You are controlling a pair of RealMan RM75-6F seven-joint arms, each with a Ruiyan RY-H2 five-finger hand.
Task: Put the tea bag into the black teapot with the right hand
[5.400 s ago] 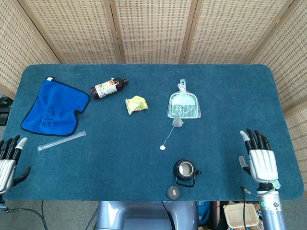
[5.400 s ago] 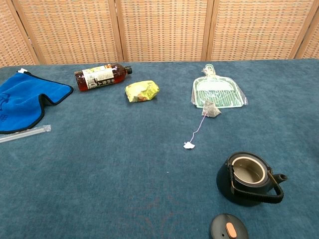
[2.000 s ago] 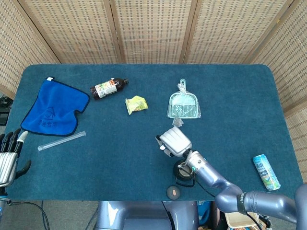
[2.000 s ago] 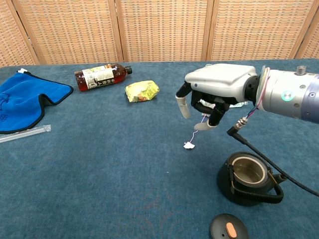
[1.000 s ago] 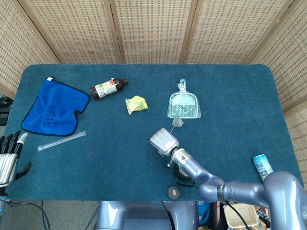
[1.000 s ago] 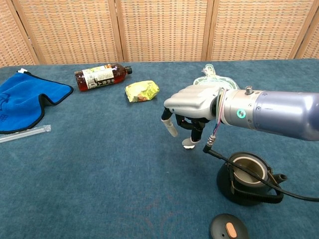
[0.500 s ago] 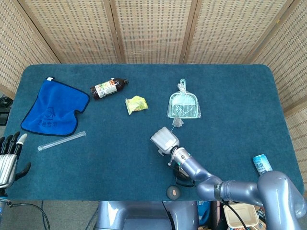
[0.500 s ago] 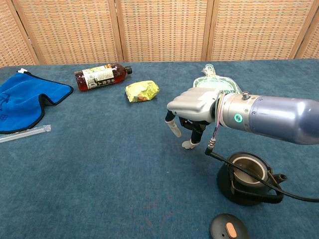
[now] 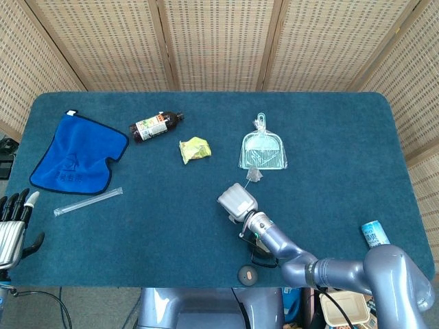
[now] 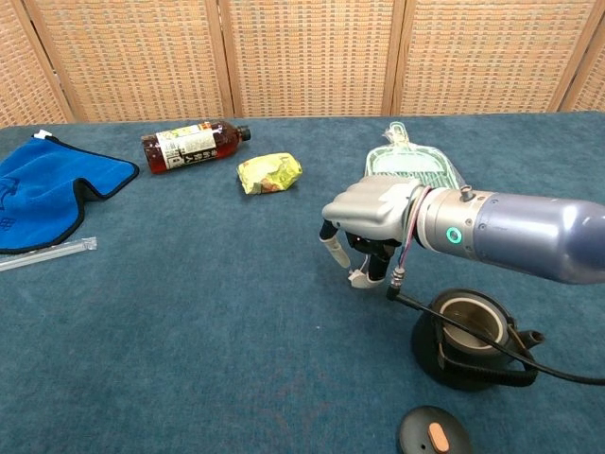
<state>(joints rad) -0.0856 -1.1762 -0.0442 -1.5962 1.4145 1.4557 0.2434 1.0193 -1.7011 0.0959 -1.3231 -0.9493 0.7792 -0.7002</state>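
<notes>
Head view: since the earliest frame the right hand (image 9: 237,203) has swung in from the table's right edge to above the paper tag. The small pyramid tea bag (image 9: 254,175) lies beside the clear dustpan (image 9: 263,150). The left hand (image 9: 12,229) rests idle, fingers apart.

Chest view: fingertips (image 10: 362,276) curl down at the white tag; whether they pinch it cannot be told. Lift straight, then centre over the lidless black teapot (image 10: 473,338).

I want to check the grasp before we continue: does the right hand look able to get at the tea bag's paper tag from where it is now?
Probably yes. The right hand is down at the paper tag, its fingertips partly closed around it. Whether it already pinches the tag cannot be told.
</notes>
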